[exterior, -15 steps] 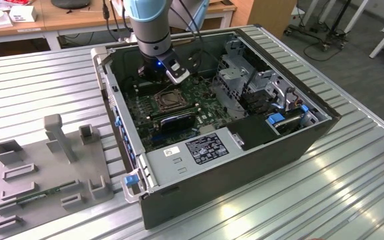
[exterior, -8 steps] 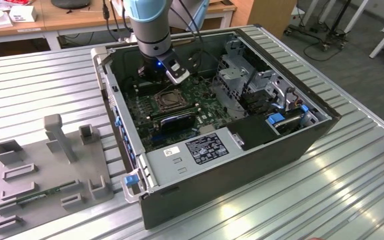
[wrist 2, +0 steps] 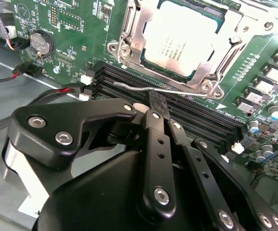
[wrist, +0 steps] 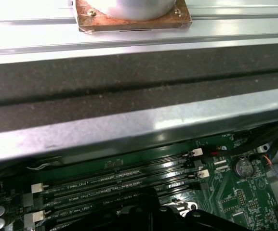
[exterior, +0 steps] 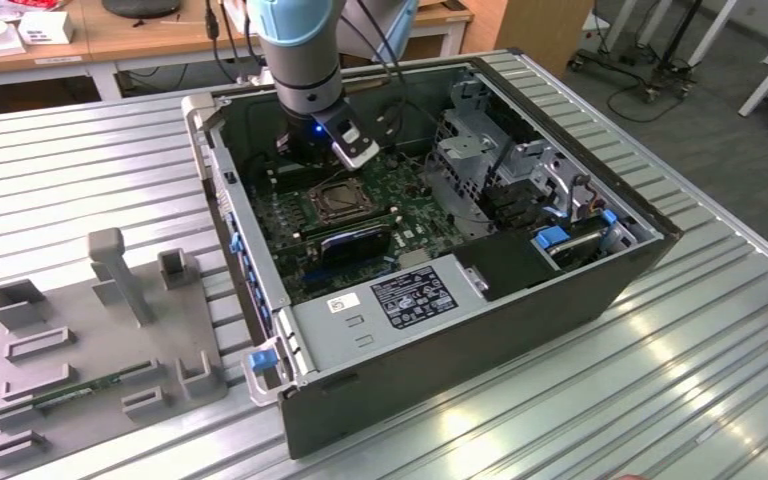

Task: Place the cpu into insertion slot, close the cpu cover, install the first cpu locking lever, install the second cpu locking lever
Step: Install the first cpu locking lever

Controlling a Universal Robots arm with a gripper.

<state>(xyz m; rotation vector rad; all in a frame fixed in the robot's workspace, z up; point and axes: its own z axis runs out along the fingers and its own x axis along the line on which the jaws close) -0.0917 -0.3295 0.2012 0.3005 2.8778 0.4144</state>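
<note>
From where I stand the arm reaches down into the open computer case (exterior: 491, 330) on the slatted metal desk (exterior: 77, 160), its end effector (wrist 2: 153, 103) low over the green motherboard (wrist 2: 76, 19), just beside the insertion slot (exterior: 315, 200). In the second wrist view the cpu (wrist 2: 182, 41) lies flat in that slot with the cpu cover (wrist 2: 130, 30) folded down around it. The end effector's fingers are drawn together with no gap, their tips up against a thin wire locking lever (wrist 2: 187, 91) that runs between the cover's edge and the black memory slots (wrist 2: 201, 120).
</note>
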